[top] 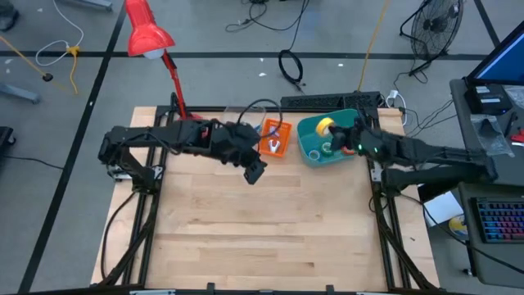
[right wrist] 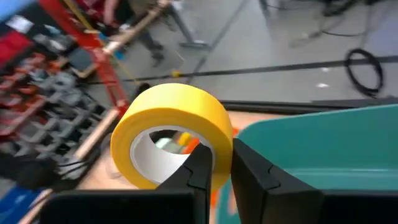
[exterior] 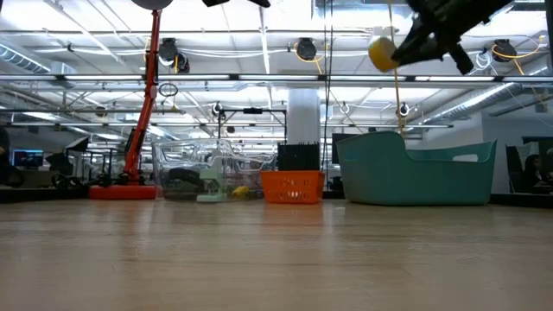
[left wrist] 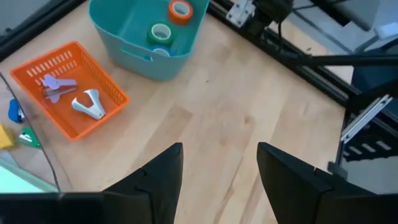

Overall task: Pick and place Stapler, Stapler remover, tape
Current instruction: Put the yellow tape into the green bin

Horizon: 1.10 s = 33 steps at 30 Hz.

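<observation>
A yellow tape roll [right wrist: 168,127] hangs high above the teal bin [top: 315,152], with my right gripper [right wrist: 222,165] shut on it. The bin holds an orange roll [left wrist: 180,9], a green roll [left wrist: 160,32] and a blue roll [left wrist: 160,53]. To its left, the orange basket [left wrist: 106,81] holds a silver staple remover [left wrist: 89,104] and a pale purple one [left wrist: 55,87]. My left gripper [left wrist: 217,168] hovers open over bare table, nearer the front than the basket, with nothing between its fingers. The stapler is in the clear container left of the basket. My right gripper holds the yellow roll by its ring wall [right wrist: 219,146], one finger [right wrist: 200,171] inside the hole and the other outside. The fingers come nearly level from the table's right. The roll [exterior: 383,52] hangs clear, above the bin's left end.
A clear container [exterior: 203,173] stands left of the orange basket at the table's back. Small coloured blocks [left wrist: 13,124] lie beside the basket. A red lamp [top: 147,33] rises at the back left. Bare wood [top: 262,229] fills the table's near half.
</observation>
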{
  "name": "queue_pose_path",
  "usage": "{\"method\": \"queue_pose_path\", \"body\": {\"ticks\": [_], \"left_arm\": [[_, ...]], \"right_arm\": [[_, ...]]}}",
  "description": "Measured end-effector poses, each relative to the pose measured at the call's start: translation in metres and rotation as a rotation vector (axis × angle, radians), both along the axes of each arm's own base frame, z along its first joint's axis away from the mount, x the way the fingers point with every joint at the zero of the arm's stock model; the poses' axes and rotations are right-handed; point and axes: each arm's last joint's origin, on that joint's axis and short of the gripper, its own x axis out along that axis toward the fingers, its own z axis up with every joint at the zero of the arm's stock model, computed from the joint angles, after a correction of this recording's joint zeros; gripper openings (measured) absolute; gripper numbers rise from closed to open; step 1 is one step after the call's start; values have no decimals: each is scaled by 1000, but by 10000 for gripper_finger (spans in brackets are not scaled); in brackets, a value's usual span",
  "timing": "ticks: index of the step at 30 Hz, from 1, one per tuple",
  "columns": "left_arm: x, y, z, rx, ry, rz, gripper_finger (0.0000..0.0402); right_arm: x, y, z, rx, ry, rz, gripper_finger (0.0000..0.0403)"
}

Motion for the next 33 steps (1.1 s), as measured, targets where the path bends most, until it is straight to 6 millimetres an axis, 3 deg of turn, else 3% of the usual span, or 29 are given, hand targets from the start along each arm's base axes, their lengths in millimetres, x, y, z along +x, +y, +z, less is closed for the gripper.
{"method": "queue_pose_path", "body": {"ticks": [4,9,16,23,33], "left_arm": [[3,-12,-3,12,6,4,199],[5,-22,-6,11,12,-1,189],[4,-37,-7,25,11,-17,186],[2,-46,-7,55,6,-14,186],[1,-53,-6,70,-2,8,186]], "right_arm": [[-1,-32,-9,93,88,-11,30],[-1,-68,-33,252,253,17,33],[-1,-101,-59,325,436,24,30],[-12,-116,-81,420,642,-29,34],[-20,-128,-92,389,829,-72,33]]}}
